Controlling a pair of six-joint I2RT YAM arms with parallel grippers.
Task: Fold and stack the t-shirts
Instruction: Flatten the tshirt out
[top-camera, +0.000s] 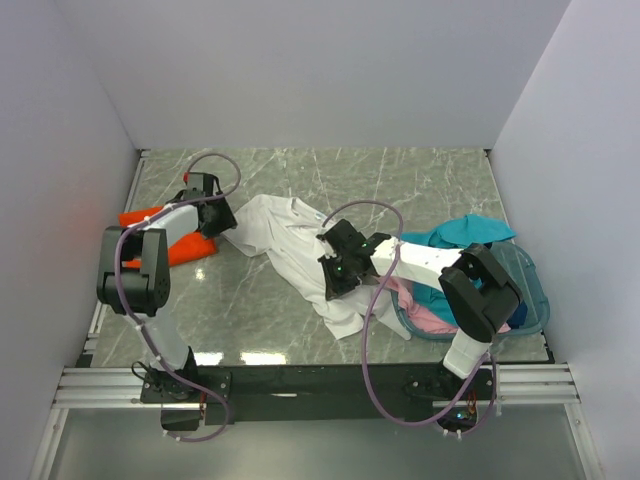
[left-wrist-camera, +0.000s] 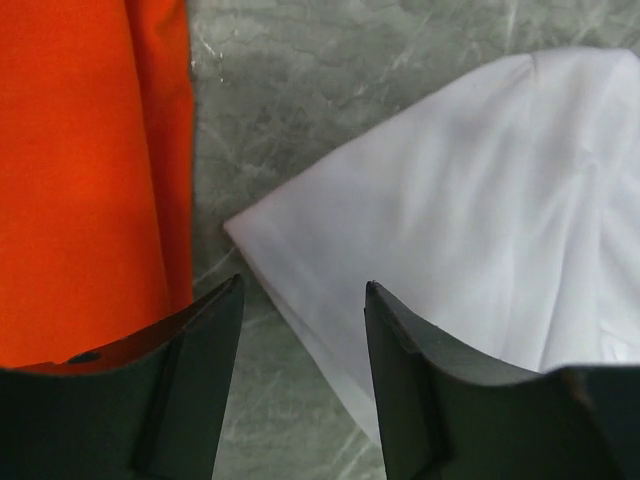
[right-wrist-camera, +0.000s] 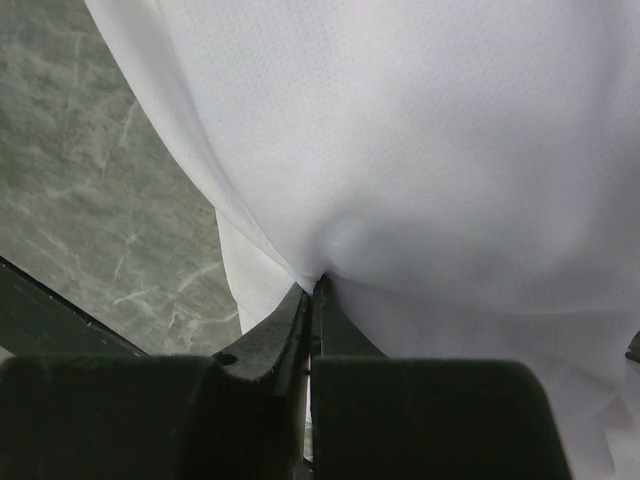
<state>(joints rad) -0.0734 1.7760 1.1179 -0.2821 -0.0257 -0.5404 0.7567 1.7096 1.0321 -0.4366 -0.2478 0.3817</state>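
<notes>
A white t-shirt (top-camera: 280, 232) lies crumpled across the middle of the table. My right gripper (top-camera: 337, 272) is shut on a fold of it, and the white cloth (right-wrist-camera: 420, 150) bunches right at the closed fingertips (right-wrist-camera: 313, 285). My left gripper (top-camera: 216, 214) stands open at the shirt's left corner. In the left wrist view that white corner (left-wrist-camera: 450, 220) reaches into the gap between the jaws (left-wrist-camera: 303, 290), low over the table. An orange t-shirt (top-camera: 187, 247) (left-wrist-camera: 80, 180) lies folded just left of it. A teal t-shirt (top-camera: 468, 231) and a pink one (top-camera: 420, 306) sit at the basket.
A translucent teal plastic basket (top-camera: 533, 297) stands at the right near edge, partly under my right arm. White walls close in the table on the left, back and right. Marbled grey tabletop (top-camera: 400, 180) shows behind the shirts.
</notes>
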